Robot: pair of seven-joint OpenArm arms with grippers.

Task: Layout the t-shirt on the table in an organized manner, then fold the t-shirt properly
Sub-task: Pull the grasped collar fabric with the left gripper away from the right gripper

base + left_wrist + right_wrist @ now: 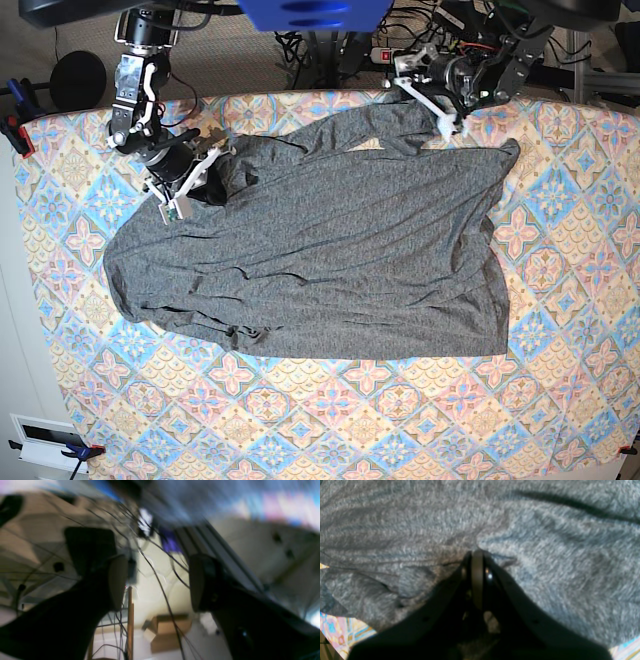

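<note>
Patterned bench bearing grey t-shirt, spread but wrinkled; soft, limp, light, likely to drag. Right fingers clenched on a fabric pinch. Left fingers released, beyond the collar; hems probably best holds.

The grey t-shirt lies spread across the patterned table. My right gripper rests on its far-left shoulder; my left gripper hovers over its far-right sleeve.
</note>
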